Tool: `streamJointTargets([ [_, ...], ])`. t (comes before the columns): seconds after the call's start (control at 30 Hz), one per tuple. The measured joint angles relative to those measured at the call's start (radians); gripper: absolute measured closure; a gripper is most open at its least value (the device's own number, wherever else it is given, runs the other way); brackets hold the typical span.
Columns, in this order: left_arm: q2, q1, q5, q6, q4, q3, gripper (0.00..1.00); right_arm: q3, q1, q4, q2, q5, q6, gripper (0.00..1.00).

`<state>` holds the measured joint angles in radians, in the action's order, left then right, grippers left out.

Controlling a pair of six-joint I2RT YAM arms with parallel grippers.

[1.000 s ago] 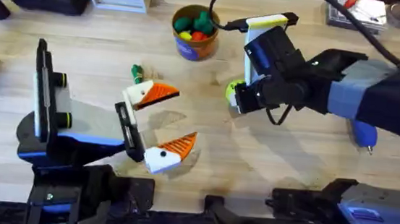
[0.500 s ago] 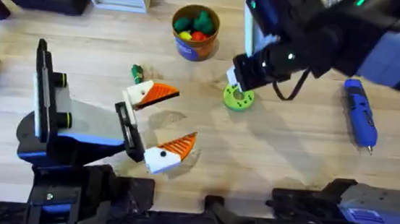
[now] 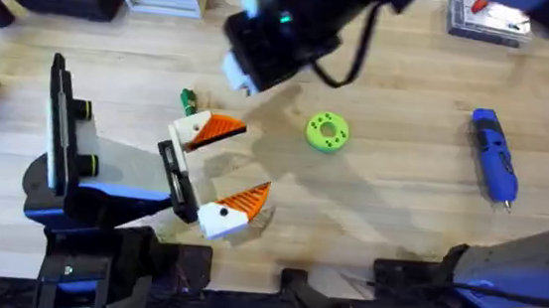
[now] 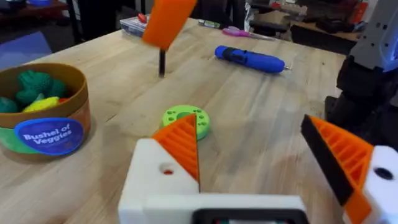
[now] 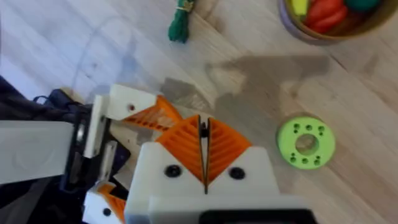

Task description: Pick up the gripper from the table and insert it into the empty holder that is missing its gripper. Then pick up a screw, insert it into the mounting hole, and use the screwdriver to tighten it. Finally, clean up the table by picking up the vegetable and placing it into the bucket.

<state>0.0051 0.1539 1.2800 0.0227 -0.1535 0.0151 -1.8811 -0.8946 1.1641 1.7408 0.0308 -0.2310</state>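
Your right gripper (image 5: 205, 134) is clenched. Its two orange ribbed pads press flat together, and a thin dark screw (image 4: 161, 62) sticks out below the tips. It hangs in the air above the table, behind and to the left of the green disc with holes (image 3: 327, 132), touching nothing on the table. From its wrist camera you look straight down past the closed fingers, with the disc lying off to one side of them.

Your left gripper (image 3: 244, 161) is released, its white and orange fingers spread wide with nothing between them. It sits low over the table to the left of the disc, a little nearer the arm bases, and its open mouth faces the disc.

The vegetable (image 3: 188, 99) lies flat on the wood, left of the disc and just past the far finger of the left gripper. It is apart from both grippers.

The bucket (image 4: 40, 115) stands upright behind and left of the disc, near it but not touching. It carries a blue label, and there are green, yellow and red toy pieces inside.

The screwdriver (image 3: 493, 158) lies on the table well to the right of the disc. Its bit points toward the arm bases, and no gripper touches it.
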Motion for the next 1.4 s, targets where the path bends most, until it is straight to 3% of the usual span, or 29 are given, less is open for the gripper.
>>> streamJointTargets([
  [0.2, 0.000, 0.000, 0.000, 0.000, 0.000, 0.000, 0.016, -0.024, -0.107, -0.054, 0.055, 0.018, 0.001, 0.994],
  [0.4, 0.000, 0.000, 0.000, 0.000, 0.000, 0.000, 0.015, -0.035, -0.156, -0.107, 0.054, 0.020, 0.000, 0.994],
  [1.4, 0.000, 0.000, 0.011, -0.006, -0.003, 0.000, 0.015, -0.051, -0.173, -0.091, 0.119, 0.030, 0.000, 0.994],
])
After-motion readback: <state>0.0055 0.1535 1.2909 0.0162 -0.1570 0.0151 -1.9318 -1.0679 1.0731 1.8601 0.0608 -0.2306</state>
